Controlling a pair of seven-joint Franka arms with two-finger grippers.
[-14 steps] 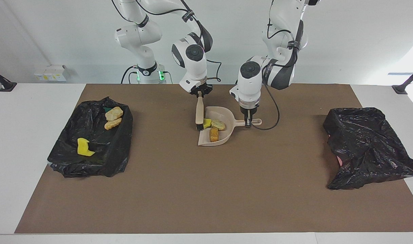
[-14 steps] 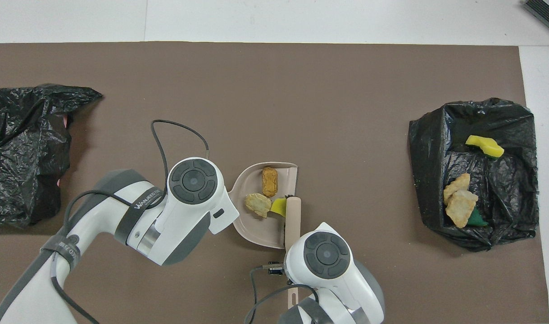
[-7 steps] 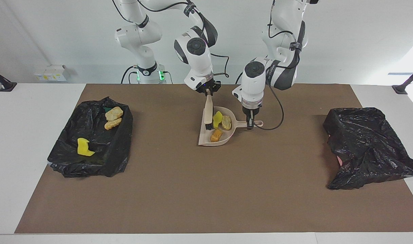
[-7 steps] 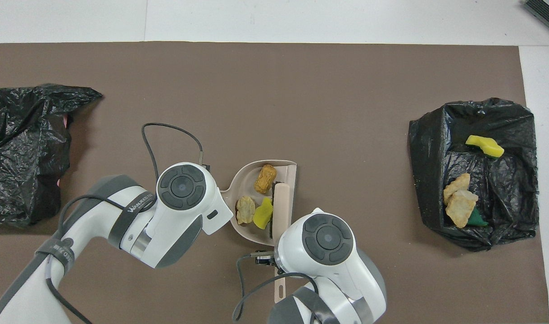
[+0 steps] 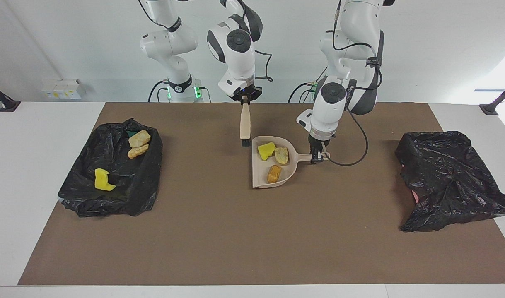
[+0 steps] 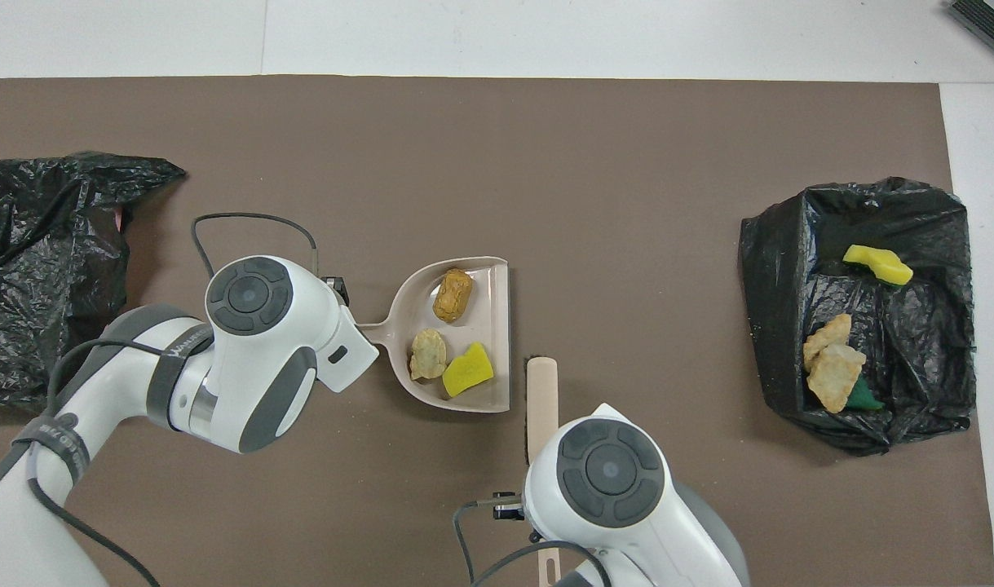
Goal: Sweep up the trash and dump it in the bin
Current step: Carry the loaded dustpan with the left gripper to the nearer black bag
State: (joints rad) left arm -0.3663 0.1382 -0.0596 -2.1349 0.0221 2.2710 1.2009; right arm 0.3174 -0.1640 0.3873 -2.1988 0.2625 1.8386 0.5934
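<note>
Right jaws (image 5: pixel 245 100) pinched on the handle of the brush (image 5: pixel 245 124); brush is held roughly level, long axis pointing away from the robots, dark bristles down, off the brown mat (image 5: pixel 219 231), just beside the dustpan's open lip, toward the right arm's end. Left jaws (image 5: pixel 318 156) clamped on the dustpan (image 5: pixel 261 177) handle; handle points toward the left arm's end of the table, flat open lip faces the right arm's end, long axis along the table's length. Whether the pan rests on the mat or sits just off it, cannot tell. Trash in the pan, three pieces: one yellow sponge chunk (image 5: pixel 266 150) nearest the robots at the lip side, one pale crusty lump (image 5: pixel 281 155) just beside it toward the handle, one orange-brown lump (image 5: pixel 274 174) farther from the robots, its long axis running roughly toward and away from them. Black-lined bin (image 5: pixel 146 194) at the right arm's end, open: one yellow sponge piece (image 5: pixel 102 180), two tan crusty lumps (image 5: pixel 138 144) touching, one green scrap (image 5: pixel 131 133) part hidden. Second black bag (image 5: pixel 449 178) at the left arm's end, crumpled over. White table (image 5: pixel 24 174) around the mat; plain white wall, two clamp stands at the table's corners.
</note>
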